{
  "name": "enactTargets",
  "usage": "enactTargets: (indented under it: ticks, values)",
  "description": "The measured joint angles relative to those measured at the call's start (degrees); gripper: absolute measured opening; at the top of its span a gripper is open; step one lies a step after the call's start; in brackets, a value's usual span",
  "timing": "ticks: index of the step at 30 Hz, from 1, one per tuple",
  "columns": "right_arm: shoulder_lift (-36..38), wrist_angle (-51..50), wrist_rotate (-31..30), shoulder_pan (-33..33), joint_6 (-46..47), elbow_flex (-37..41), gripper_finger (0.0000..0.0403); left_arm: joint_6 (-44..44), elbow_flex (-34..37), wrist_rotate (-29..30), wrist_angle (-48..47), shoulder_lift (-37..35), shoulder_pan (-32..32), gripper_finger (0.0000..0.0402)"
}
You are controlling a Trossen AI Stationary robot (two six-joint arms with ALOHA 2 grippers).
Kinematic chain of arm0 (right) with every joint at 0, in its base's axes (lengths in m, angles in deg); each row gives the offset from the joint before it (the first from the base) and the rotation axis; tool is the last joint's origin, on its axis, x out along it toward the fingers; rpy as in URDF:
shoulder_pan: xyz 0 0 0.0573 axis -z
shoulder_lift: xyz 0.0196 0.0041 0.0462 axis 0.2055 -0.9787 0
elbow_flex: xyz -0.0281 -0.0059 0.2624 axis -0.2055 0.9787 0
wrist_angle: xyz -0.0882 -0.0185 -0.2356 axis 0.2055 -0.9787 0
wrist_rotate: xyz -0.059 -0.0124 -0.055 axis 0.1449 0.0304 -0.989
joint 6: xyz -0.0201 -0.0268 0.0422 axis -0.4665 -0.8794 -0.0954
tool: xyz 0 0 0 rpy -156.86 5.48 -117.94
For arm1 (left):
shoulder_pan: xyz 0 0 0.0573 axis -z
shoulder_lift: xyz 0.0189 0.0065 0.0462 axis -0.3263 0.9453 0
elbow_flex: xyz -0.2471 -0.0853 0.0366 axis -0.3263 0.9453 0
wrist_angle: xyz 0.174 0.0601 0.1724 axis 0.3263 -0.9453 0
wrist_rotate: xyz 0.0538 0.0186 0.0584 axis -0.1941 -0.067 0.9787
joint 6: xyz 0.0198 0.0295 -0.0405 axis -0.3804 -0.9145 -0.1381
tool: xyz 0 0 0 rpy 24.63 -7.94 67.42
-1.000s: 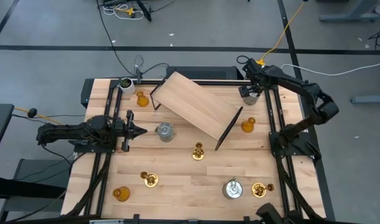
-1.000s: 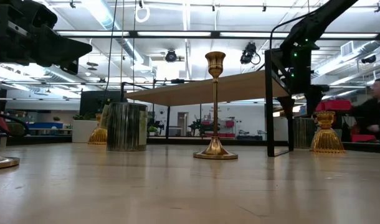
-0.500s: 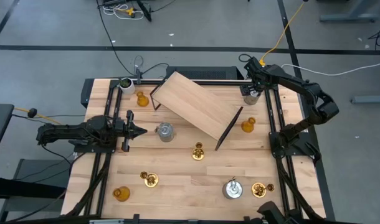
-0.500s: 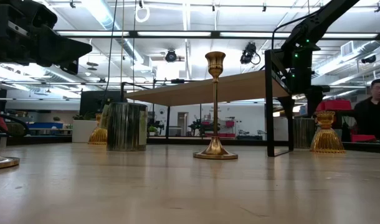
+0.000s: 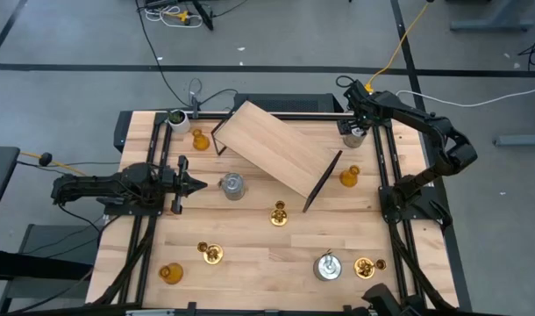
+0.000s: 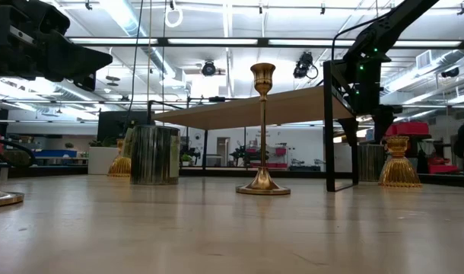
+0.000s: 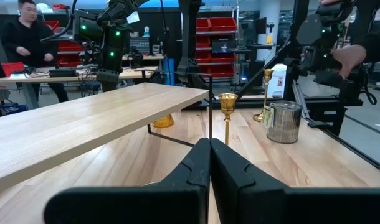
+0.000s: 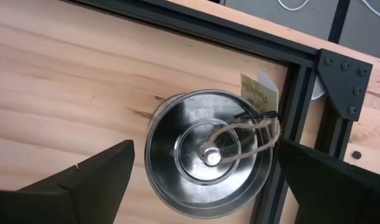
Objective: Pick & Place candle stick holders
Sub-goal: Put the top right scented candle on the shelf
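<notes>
My right gripper [image 5: 353, 132] is open above a silver-grey cylinder holder [image 8: 209, 152] at the table's far right corner. Its fingers [image 8: 84, 180] stand on either side of the holder, apart from it. The holder stands upright, with a twine-tied tag at its top. My left gripper [image 5: 193, 185] is shut and empty at mid-left, pointing at another silver cylinder [image 5: 232, 185]. Brass sticks [image 5: 279, 213] [image 5: 212, 254] [image 5: 365, 266], amber glass holders [image 5: 199, 140] [image 5: 349, 176] [image 5: 169, 274] and a third silver cylinder [image 5: 327, 266] stand on their bases on the table.
A wooden shelf on black legs [image 5: 276, 147] stands slantwise at the table's far middle. A white pot with a plant [image 5: 176, 118] is at the far left corner. A black frame rail [image 8: 299, 93] runs right beside the silver holder under my right gripper.
My right gripper has shifted a little over the silver cylinder at the far right corner, staying open. A person beyond the table has moved off to the right of the low view.
</notes>
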Motion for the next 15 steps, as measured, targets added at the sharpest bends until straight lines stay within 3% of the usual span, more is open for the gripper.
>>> enactTargets:
  ticks: [15]
  values:
    - [0.0, 0.1, 2.2, 1.7, 2.6, 0.1, 0.0398, 0.0, 0.0, 0.0, 0.0, 0.0, 0.0, 0.0012]
